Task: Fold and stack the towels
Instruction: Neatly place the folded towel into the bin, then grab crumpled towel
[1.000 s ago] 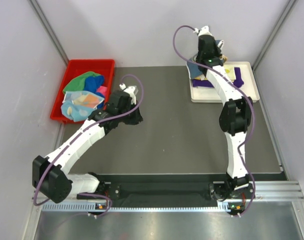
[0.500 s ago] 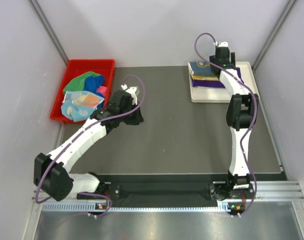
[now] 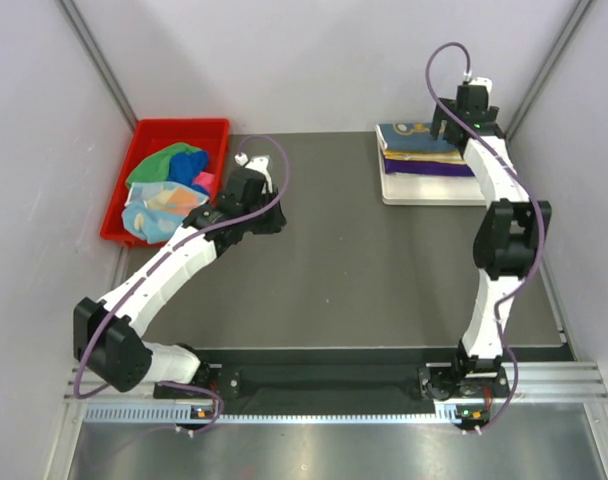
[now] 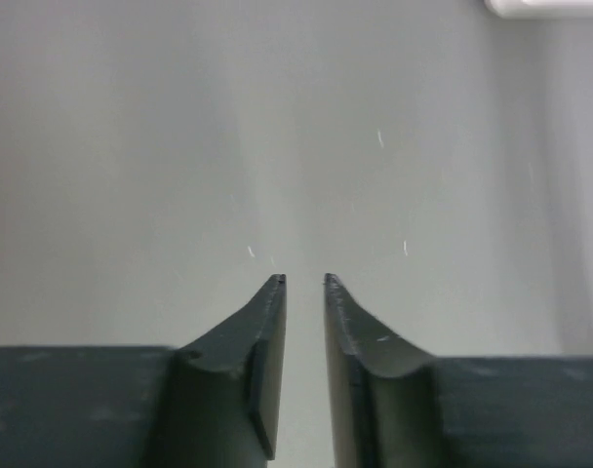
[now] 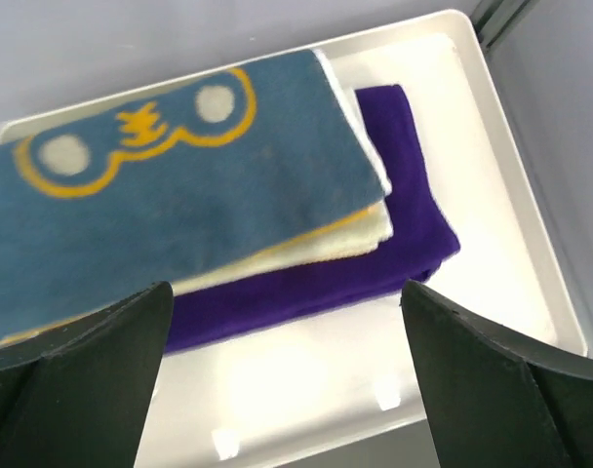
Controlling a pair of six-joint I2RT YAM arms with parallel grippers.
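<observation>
Hovering over the white tray [image 5: 477,107] at the far right corner of the counter [image 3: 344,270], the right pincer [image 5: 287,292] is spread wide and holds nothing. The stack sits directly beneath it. Stack order, top to bottom: blue towel [image 5: 179,195] with a yellow and white face-like design, pale yellow towel [image 5: 345,239], purple towel [image 5: 404,214]. All three lie folded flat with edges roughly aligned, the purple one sticking out a little on one side. Judgement: the wide spread suits a release, leaving the blue towel resting on the pile with no pull on it. The left pincer [image 4: 304,281] shows only a narrow gap between its fingers, nothing in it, and hangs over bare counter just beside the red bin [image 3: 174,126] at the far left corner. The bin holds the unfolded lot in a loose heap: green towel [image 3: 164,160], blue towel [image 3: 191,163], light blue towel [image 3: 164,205] with an orange patch, and a bit of pink towel [image 3: 206,181]. Judgement: the left arm is placed to fetch the next one, and roughly half the towels remain.
</observation>
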